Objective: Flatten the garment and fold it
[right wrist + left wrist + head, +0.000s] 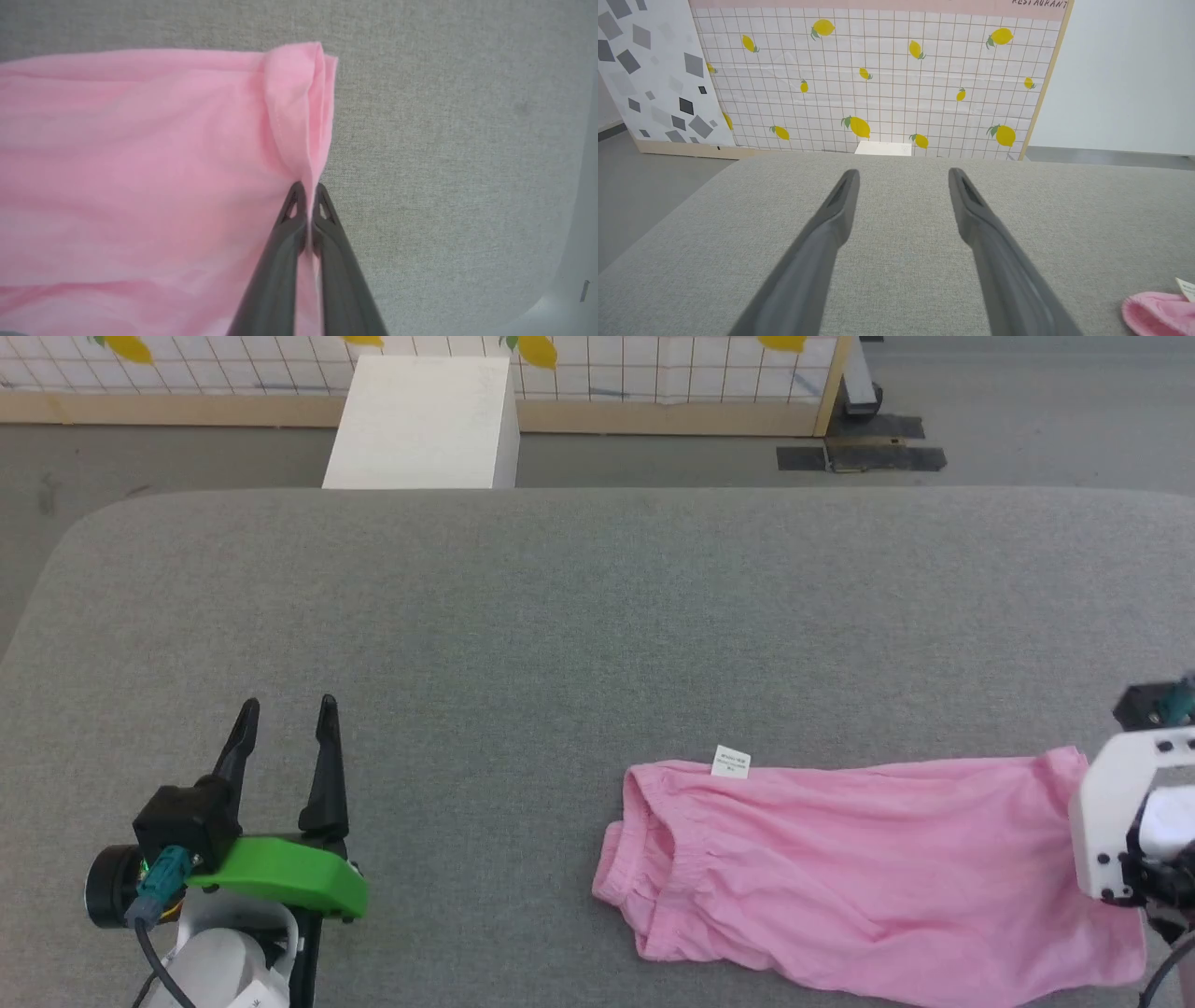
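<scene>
Obs: right gripper (308,186) pinches garment (840,868) edge near worktop (560,616) right edge; left gripper (288,702) spread, empty, front-left corner. Risk: thin pinch slips under pull, cloth bunches.

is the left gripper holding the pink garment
No, the left gripper is open over the grey surface, and the garment lies apart to one side.

Staged test lab: lemon-print backdrop panel (887,93), grey padded table (560,616).
</scene>
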Motion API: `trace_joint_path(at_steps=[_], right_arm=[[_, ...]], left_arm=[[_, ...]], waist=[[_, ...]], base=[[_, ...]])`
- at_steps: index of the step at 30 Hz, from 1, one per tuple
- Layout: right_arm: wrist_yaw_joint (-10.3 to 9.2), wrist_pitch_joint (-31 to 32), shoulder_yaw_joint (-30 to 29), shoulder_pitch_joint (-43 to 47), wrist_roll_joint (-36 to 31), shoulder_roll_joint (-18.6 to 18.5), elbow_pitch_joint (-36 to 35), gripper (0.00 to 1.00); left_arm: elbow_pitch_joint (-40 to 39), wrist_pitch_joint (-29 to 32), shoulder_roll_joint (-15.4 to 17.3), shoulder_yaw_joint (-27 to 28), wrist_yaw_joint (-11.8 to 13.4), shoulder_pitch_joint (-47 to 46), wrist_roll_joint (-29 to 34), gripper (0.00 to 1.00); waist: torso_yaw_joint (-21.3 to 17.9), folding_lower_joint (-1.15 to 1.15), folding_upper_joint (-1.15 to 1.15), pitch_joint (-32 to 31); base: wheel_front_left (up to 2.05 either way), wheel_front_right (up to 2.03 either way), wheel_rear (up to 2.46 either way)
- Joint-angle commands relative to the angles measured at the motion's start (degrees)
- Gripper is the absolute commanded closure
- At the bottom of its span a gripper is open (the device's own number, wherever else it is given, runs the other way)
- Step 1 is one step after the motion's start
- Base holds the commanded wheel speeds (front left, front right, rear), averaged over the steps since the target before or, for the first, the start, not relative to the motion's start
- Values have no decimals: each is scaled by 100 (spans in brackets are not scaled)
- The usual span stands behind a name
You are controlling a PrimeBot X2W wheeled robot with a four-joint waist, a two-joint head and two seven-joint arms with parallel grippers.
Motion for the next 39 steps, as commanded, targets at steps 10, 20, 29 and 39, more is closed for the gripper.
trace_joint_path(at_steps=[10,20,29,39], right_arm=[[-11,1659,1432,648,1146,-220,-2634,100],[-11,1259,2460,279,1319,638,-2177,100],[-11,671,2853,-238,1281,1289,-1248,100],[-11,-149,3192,-586,1407,1458,-697,0]], left_arm=[[-120,74,120,37,64,262,-82,0],[-171,31,103,25,47,260,-125,0],[-55,-3,23,-47,7,213,-153,0],[62,-35,-2,-29,-11,200,-187,0]], waist=[[61,0,0,-108],[274,0,0,21],[470,0,0,106],[417,0,0,109]], base=[[0,0,0],[0,0,0],[0,0,0],[0,0,0]])
